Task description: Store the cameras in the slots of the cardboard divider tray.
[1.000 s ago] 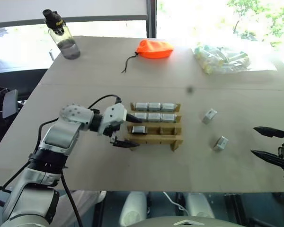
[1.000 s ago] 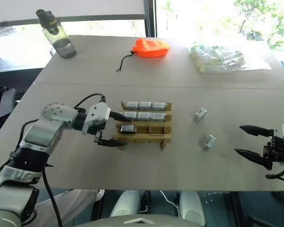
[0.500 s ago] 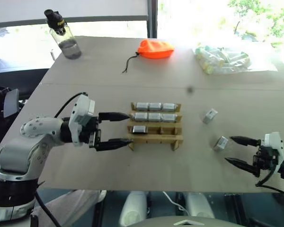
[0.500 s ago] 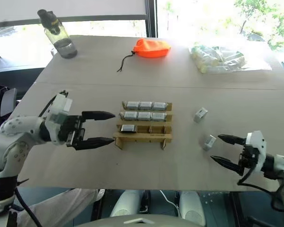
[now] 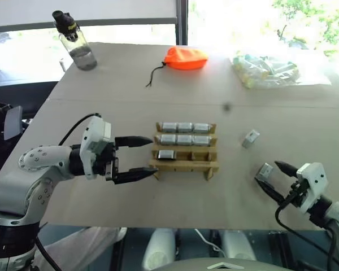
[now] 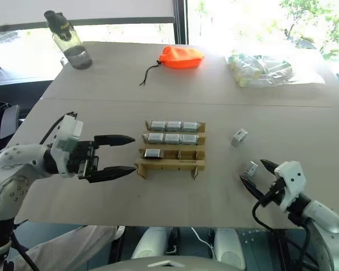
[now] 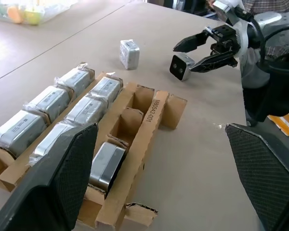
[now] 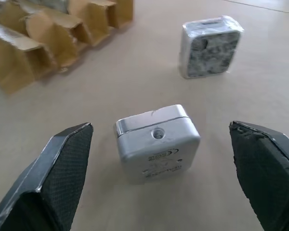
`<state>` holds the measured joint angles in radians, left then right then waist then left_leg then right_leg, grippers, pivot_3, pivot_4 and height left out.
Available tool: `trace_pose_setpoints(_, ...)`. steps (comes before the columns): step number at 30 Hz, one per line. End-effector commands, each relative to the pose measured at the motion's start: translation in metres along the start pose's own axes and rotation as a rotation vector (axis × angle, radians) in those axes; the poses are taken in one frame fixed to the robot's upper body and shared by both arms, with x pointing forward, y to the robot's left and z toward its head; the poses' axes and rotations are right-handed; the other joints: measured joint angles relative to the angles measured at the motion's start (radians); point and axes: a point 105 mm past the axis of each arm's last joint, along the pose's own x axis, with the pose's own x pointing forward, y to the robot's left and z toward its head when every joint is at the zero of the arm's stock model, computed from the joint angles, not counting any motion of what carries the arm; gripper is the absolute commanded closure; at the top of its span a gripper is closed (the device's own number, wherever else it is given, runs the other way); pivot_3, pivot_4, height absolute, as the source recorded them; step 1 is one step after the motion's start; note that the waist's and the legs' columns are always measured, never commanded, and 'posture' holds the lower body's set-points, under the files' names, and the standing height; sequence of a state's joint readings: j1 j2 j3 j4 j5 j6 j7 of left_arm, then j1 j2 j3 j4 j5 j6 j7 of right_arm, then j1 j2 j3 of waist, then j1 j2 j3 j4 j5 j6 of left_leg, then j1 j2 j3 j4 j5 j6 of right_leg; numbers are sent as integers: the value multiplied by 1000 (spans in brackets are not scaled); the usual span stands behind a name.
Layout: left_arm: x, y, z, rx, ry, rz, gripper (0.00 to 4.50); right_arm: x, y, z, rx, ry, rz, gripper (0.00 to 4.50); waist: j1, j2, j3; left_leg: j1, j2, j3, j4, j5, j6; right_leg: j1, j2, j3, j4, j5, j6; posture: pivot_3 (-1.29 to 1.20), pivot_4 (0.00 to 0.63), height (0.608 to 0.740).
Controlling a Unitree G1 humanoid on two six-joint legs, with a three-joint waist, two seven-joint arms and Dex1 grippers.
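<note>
1. Left gripper (image 5: 140, 158) hangs just left of the tray (image 5: 185, 166), jaws spread wide, nothing in them, touching nothing. Risk: a careless sweep rightward could clip the tray's near corner and skew it.
2. The tray holds seven cameras: two full back rows and one (image 5: 166, 154) in the third row's left slot; two slots beside it look free.
3. Two cameras lie loose right of the tray, the far one (image 5: 250, 138) wrapped.
4. Right gripper (image 6: 255, 175) straddles the near camera (image 8: 157, 142), fingers wide apart, nothing clasped. The block sits skewed between them; closing off-centre could spin or squirt it away.
</note>
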<state>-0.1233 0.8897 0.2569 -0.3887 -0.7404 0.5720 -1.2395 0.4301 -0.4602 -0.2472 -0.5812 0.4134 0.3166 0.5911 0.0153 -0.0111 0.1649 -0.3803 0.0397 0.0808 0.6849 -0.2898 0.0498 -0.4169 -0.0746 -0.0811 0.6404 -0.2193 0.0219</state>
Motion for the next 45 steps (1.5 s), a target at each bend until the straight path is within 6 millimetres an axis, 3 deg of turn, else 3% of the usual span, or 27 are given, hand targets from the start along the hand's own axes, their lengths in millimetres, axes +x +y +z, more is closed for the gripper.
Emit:
trace_pose_setpoints(1, 0, -5, 14, 73, -19, -30, 92, 1, 18, 20, 36, -53, -73, 0, -2, 0, 0, 0, 0, 0, 0, 0, 0, 0, 0, 0, 0, 0, 0, 0, 150, 726)
trace_pose_setpoints(8, 2, -2, 15, 83, -17, -47, 92, 12, 29, 26, 148, -59, -247, 0, -2, -1, -1, 0, 0, 0, 0, 0, 0, -1, 0, 1, 0, -1, -1, 0, 150, 726)
trace_pose_setpoints(17, 5, 0, 17, 92, -26, -63, 92, 18, 31, 19, 276, 11, -454, 0, -3, -1, -1, -2, 0, 1, 0, 0, -1, -3, 1, 1, 0, -1, -1, 0, 150, 726)
trace_pose_setpoints(32, 3, 2, 17, 106, -17, -80, 92, 21, 31, 13, 357, 47, -535, 0, -4, -1, -1, -3, 0, 2, -1, 0, -1, -6, 2, 1, 0, -1, 0, 0, 150, 726)
trace_pose_setpoints(34, 3, 2, 17, 107, -13, -75, 32, 22, 31, 14, 354, 45, -537, 506, -5, -1, -1, -3, 0, 2, -1, 0, -1, -6, 2, 1, 0, -1, 0, 0, 150, 726)
trace_pose_setpoints(41, 2, 2, 16, 107, -11, -76, 32, 22, 32, 11, 379, 54, -527, 3459, -5, -1, -1, -3, 0, 2, -1, -1, -1, -6, 2, 1, 0, -1, 0, 0, 150, 726)
trace_pose_setpoints(45, 2, 1, 14, 103, -8, -76, 32, 19, 20, 12, 287, 84, -521, 3630, -5, -2, -1, -3, 0, 3, -1, -1, -1, -6, 2, 1, 0, -1, 0, 0, 150, 726)
